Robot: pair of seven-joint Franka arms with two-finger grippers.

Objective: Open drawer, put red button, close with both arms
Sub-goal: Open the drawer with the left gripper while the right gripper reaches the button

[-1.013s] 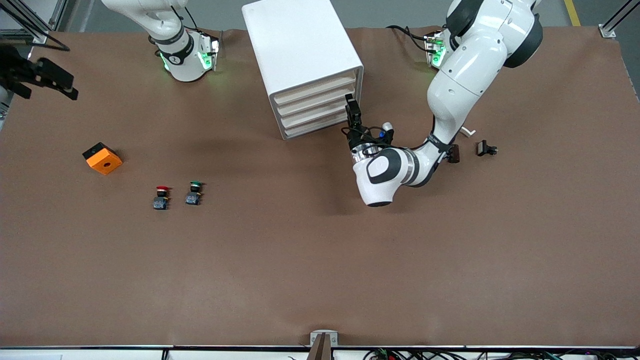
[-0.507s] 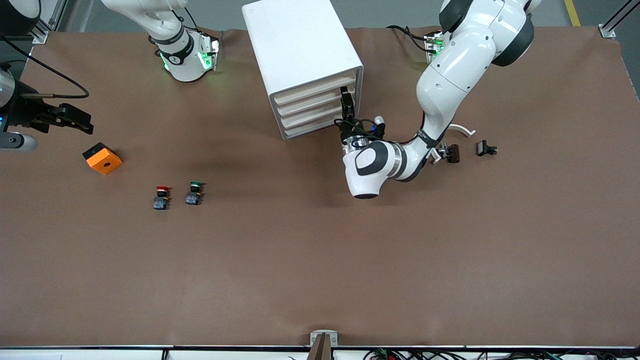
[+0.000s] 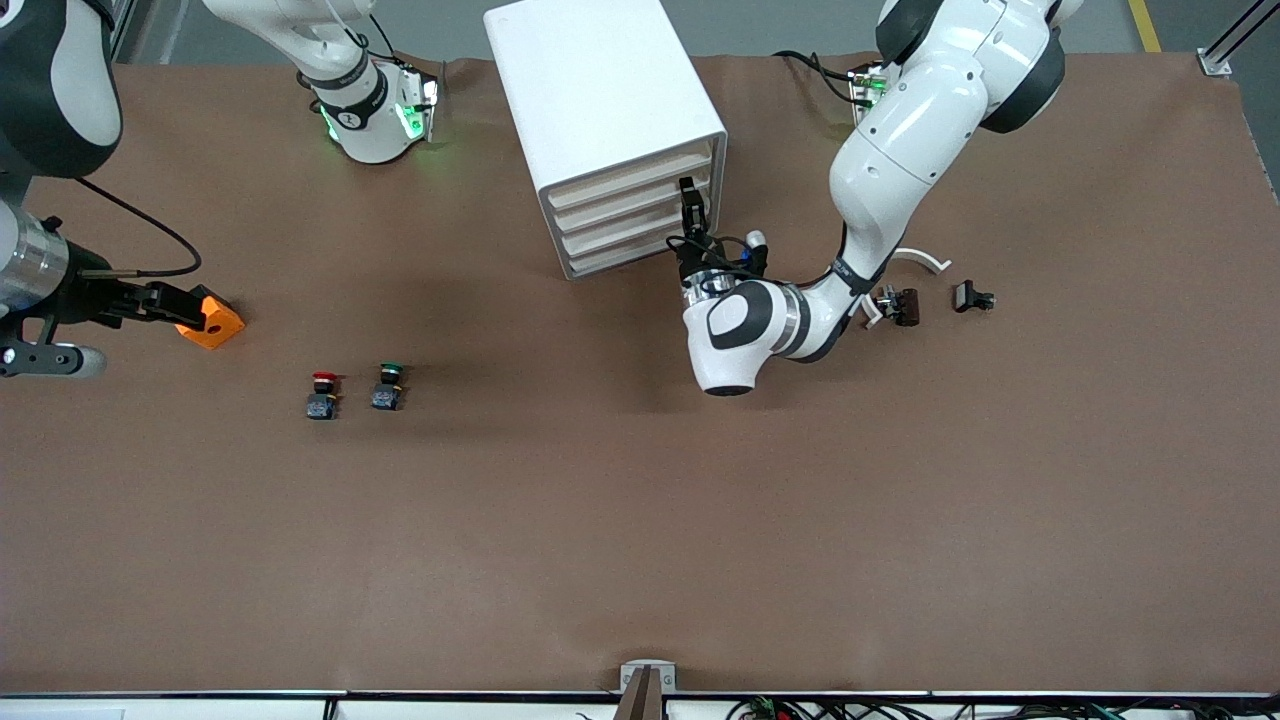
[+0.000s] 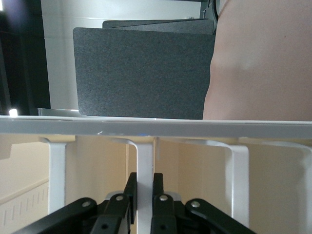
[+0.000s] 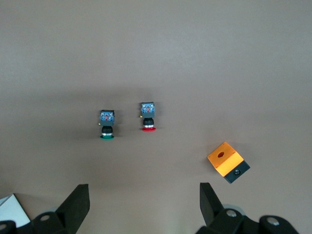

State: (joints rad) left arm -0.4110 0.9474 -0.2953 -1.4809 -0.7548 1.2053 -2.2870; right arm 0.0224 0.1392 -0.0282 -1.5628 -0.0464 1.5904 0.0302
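Note:
The white cabinet (image 3: 600, 90) stands between the arms' bases with all four drawers pushed in; the drawer (image 3: 630, 172) is a middle one. My left gripper (image 3: 688, 196) is at the cabinet's front and shut on a narrow white handle strip (image 4: 145, 165) of that drawer. The red button (image 3: 323, 394) stands on the table beside the green-capped one (image 3: 388, 386), toward the right arm's end. In the right wrist view the red button (image 5: 147, 119) lies well ahead of my right gripper (image 5: 144, 204), which is open and empty. That gripper (image 3: 165, 302) hangs beside the orange box (image 3: 218, 322).
Green-capped button (image 5: 106, 126) and orange box (image 5: 228, 162) show in the right wrist view. Near the left arm's elbow lie two small black parts (image 3: 905, 305) (image 3: 972, 296) and a white curved piece (image 3: 925, 260). The brown table (image 3: 640, 520) stretches wide toward the front camera.
My left gripper moved a little toward the cabinet front and closed on the white handle strip. The right arm swung in from the table's edge to beside the orange box.

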